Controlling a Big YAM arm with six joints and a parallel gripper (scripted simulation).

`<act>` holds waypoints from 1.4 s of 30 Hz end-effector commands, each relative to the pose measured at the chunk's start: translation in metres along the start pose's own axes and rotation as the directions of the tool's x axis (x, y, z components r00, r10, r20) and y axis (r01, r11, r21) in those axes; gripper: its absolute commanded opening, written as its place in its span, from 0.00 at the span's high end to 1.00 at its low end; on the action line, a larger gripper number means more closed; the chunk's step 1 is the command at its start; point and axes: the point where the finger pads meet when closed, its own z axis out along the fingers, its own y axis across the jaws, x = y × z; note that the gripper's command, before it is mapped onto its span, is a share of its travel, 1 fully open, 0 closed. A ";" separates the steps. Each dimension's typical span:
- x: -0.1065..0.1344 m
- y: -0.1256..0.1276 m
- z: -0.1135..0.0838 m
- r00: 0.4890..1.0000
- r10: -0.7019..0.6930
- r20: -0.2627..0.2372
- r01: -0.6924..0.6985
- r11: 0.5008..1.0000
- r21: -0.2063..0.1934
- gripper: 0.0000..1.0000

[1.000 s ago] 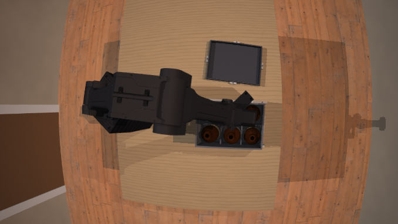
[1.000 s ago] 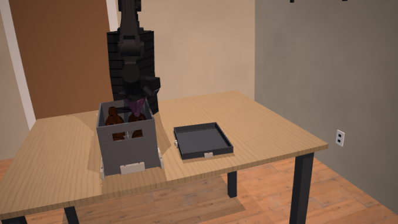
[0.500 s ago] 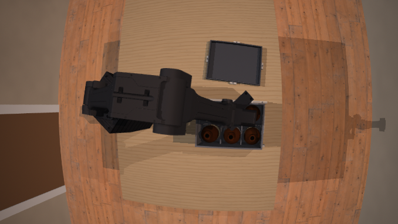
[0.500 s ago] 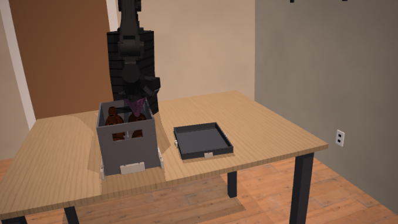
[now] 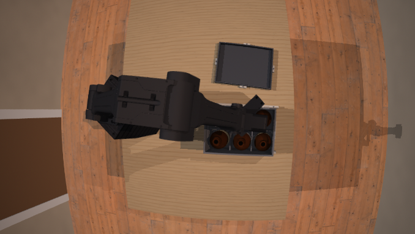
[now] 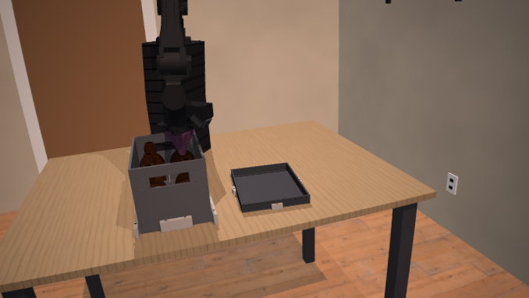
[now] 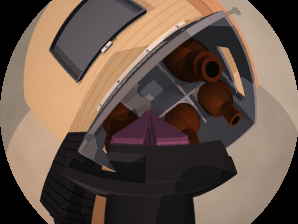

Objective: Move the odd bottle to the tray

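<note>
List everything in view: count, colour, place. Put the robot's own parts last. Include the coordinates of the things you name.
bottles (image 5: 264, 136) (image 6: 153, 161) (image 7: 186, 62): five across the views, brown, in the crate
crate (image 5: 239, 154) (image 6: 172, 203) (image 7: 240, 135): one, gray, on the table beside the tray
tray (image 5: 246, 65) (image 6: 269, 186) (image 7: 97, 30): one, dark gray, on the table
small blocks (image 5: 242, 86) (image 6: 176, 223) (image 7: 106, 46): several, white, around tray and crate
table (image 5: 199, 190) (image 6: 351, 175) (image 7: 45, 60): one, light wood, dark legs
floor (image 5: 330, 107) (image 6: 351, 250): one, orange-brown planks, below
outlet (image 6: 452, 183): one, white, on the gray wall (image 6: 421, 78)
panel (image 5: 27, 165) (image 6: 78, 58): one, brown, behind the arm
fixtures (image 6: 388, 1): two, black, top edge, unclear
arm (image 5: 141, 101) (image 6: 173, 62): one, black, reaching over the crate
claw (image 6: 182, 152) (image 7: 149, 112): one, purple fingers, shut, among the bottles

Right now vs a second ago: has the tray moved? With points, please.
No. In the top view the tray (image 5: 245, 65) (image 6: 269, 189) (image 7: 97, 31) keeps its place and angle beside the crate (image 5: 239, 154) (image 6: 172, 199) (image 7: 252, 75).
</note>
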 end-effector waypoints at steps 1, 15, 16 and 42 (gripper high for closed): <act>-0.017 -0.007 -0.001 1.000 -0.007 0.023 0.006 1.000 0.028 1.00; -0.017 -0.007 -0.001 1.000 -0.007 0.023 0.006 1.000 0.028 1.00; -0.017 -0.007 -0.001 1.000 -0.007 0.023 0.006 1.000 0.028 1.00; -0.017 -0.007 -0.001 1.000 -0.007 0.023 0.006 1.000 0.028 0.39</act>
